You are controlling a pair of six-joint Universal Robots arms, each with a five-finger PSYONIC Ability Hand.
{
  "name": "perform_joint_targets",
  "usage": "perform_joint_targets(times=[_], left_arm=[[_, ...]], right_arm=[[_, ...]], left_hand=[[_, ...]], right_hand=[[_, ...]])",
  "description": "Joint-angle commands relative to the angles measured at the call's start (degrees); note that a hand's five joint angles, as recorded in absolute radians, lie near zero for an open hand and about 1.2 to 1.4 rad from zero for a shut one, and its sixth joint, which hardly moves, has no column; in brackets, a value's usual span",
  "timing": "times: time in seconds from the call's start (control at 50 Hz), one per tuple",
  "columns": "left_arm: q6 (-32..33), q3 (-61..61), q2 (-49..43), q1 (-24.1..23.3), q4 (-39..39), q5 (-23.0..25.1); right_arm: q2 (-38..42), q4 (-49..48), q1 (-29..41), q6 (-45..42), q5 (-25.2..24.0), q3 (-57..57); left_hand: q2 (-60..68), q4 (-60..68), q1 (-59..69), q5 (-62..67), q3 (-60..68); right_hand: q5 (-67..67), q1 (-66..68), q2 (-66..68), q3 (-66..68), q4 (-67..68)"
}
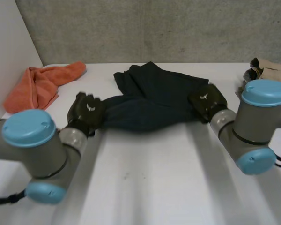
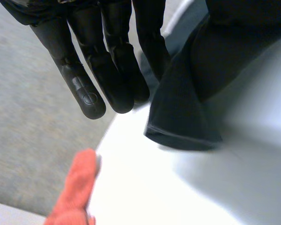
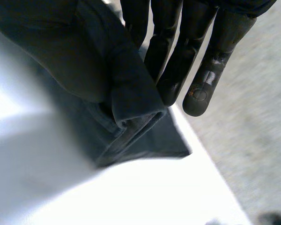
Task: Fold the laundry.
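A dark navy cloth garment (image 1: 154, 101) lies crumpled across the middle of the white table (image 1: 154, 183), its far part spread towards the grey concrete wall (image 1: 154, 28). Its near edge is drawn out in a band between the two hands.

The black left hand (image 1: 86, 112) is at the garment's left end. In the left wrist view its fingers (image 2: 107, 75) are straight and point down towards the table's edge. The dark cloth (image 2: 187, 103) is gathered up just beside them on the palm side, and a hemmed corner hangs free over the white table top (image 2: 187, 192). The hand grasps this end between its straight fingers and thumb, and the thumb itself shows in front of the cloth.

The black right hand (image 1: 207, 99) is at the garment's right end. In the right wrist view its straight fingers (image 3: 187, 56) touch a folded bunch of the cloth (image 3: 84, 61). A layered hem hangs beneath them over the table (image 3: 84, 197). This hand also grips its end.

A crumpled orange towel (image 1: 40, 86) lies at the table's far left corner, well apart from the garment. Its tip (image 2: 75, 187) shows beyond the left hand's fingertips. A bunched beige cloth (image 1: 271, 70) sits at the far right edge, behind the right arm.
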Motion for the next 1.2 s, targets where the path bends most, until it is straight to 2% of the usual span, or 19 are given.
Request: perform_joint_targets(times=[0.02, 0.08, 0.1, 0.16, 0.24, 0.26, 0.28, 0.3, 0.32, 0.34, 0.52, 0.6, 0.62, 0.7, 0.86, 0.96, 1.04, 1.1, 1.2], left_arm=[[4.0, -11.9, 15.4, 0.2, -19.8, -1.4], [4.0, -14.1, 19.2, 0.2, -27.9, -1.4], [3.4, -15.0, 20.6, 0.1, -33.7, -1.0], [3.0, -14.8, 21.0, -0.4, -39.5, -0.8], [2.4, -13.2, 20.5, -1.1, -36.2, 0.1], [2.3, -12.6, 20.2, -1.2, -35.1, 0.1], [2.3, -12.1, 19.9, -1.3, -33.8, 0.2], [2.3, -11.6, 19.5, -1.3, -32.8, 0.2], [2.5, -10.5, 18.6, -1.3, -30.8, 0.0], [2.5, -9.9, 18.2, -1.2, -29.7, 0.1], [2.5, -2.6, 16.9, 1.1, -18.8, 2.0], [1.9, 1.7, 12.0, 2.5, -13.0, 9.1], [1.4, 3.9, 9.3, 3.5, -12.0, 12.9], [-1.0, 12.0, -0.2, 5.0, -12.1, 19.9], [-2.5, 32.4, -20.6, 7.1, -16.6, 24.7], [-2.1, 40.2, -27.8, 7.7, -17.0, 29.8], [-2.5, 44.7, -31.8, 8.0, -16.8, 31.4], [-2.5, 47.4, -34.2, 8.1, -17.0, 31.3], [-2.5, 48.4, -35.7, 8.1, -16.8, 31.2]], right_arm=[[-12.5, 18.4, -0.5, -0.5, 0.4, 9.3], [-16.0, 29.6, -0.5, -2.3, 0.3, 12.5], [-16.6, 31.7, -0.5, -3.0, 0.3, 13.3], [-17.9, 35.8, -0.5, -6.1, 0.1, 15.6], [-17.7, 31.8, -0.4, -6.8, 0.3, 17.1], [-17.4, 30.8, -0.4, -6.8, 0.5, 17.3], [-17.4, 29.8, -0.5, -6.8, 0.6, 17.4], [-17.2, 28.0, -0.5, -6.6, 0.6, 17.7], [-17.1, 27.2, -0.5, -6.5, 0.5, 17.8], [-16.8, 26.4, -0.5, -6.4, 0.5, 18.0], [-15.0, 20.7, -0.4, -4.8, 0.5, 21.0], [-14.8, 18.9, -0.5, -4.7, 0.3, 21.8], [-14.7, 18.3, -0.5, -4.7, 0.2, 22.0], [-14.6, 17.4, -0.4, -4.7, 0.2, 22.3], [-14.0, 15.8, -0.5, -4.7, 0.3, 22.5], [-13.9, 15.4, -0.5, -4.7, 0.2, 22.7], [-13.9, 15.0, -0.5, -4.4, 0.2, 22.8], [-13.9, 14.8, -0.5, -4.4, 0.2, 22.9], [-13.9, 14.8, -0.5, -4.3, 0.2, 22.9]], left_hand=[[11.4, 11.1, 13.9, 14.4, 11.7], [11.4, 11.1, 13.9, 14.4, 11.7], [11.4, 11.1, 13.9, 14.4, 11.7], [11.4, 11.1, 13.9, 14.4, 11.7], [11.4, 11.1, 13.9, 14.4, 11.7], [3.9, 3.7, 6.5, 6.9, 4.2], [-11.2, -11.4, -8.6, -8.1, -10.8], [-27.2, -27.4, -24.6, -24.1, -26.8], [-51.6, -51.8, -49.0, -48.6, -51.3], [-53.9, -54.1, -51.3, -50.8, -53.5], [-53.7, -53.9, -51.1, -50.7, -53.4], [-49.5, -49.7, -46.9, -46.5, -49.2], [-48.2, -48.4, -45.6, -45.1, -47.8], [-43.5, -43.7, -40.9, -40.4, -43.1], [-31.0, -31.2, -28.4, -28.0, -30.7], [-26.6, -26.9, -24.1, -23.6, -26.3], [-23.3, -23.5, -20.7, -20.2, -22.9], [-15.6, -15.8, -13.0, -12.5, -15.2], [-15.4, -15.6, -12.8, -12.3, -15.0]], right_hand=[[13.1, 24.8, 12.9, 11.8, 11.8], [13.1, 24.8, 12.9, 11.8, 11.8], [13.1, 24.8, 12.9, 11.8, 11.8], [13.1, 24.8, 12.9, 11.8, 11.8], [13.1, 24.8, 12.9, 11.8, 11.8], [13.1, 24.8, 12.9, 11.8, 11.8], [13.1, 24.8, 12.9, 11.8, 11.8], [13.1, 24.8, 12.9, 11.8, 11.8], [13.1, 24.8, 12.9, 11.8, 11.8], [13.1, 24.8, 12.9, 11.8, 11.8], [13.1, 24.8, 12.9, 11.8, 11.8], [13.1, 24.8, 12.9, 11.8, 11.8], [13.1, 24.8, 12.9, 11.8, 11.8], [13.1, 24.8, 12.9, 11.8, 11.8], [13.1, 24.8, 12.9, 11.8, 11.8], [13.1, 24.8, 12.9, 11.8, 11.8], [13.1, 24.8, 12.9, 11.8, 11.8], [13.1, 24.8, 12.9, 11.8, 11.8], [13.1, 24.8, 12.9, 11.8, 11.8]])
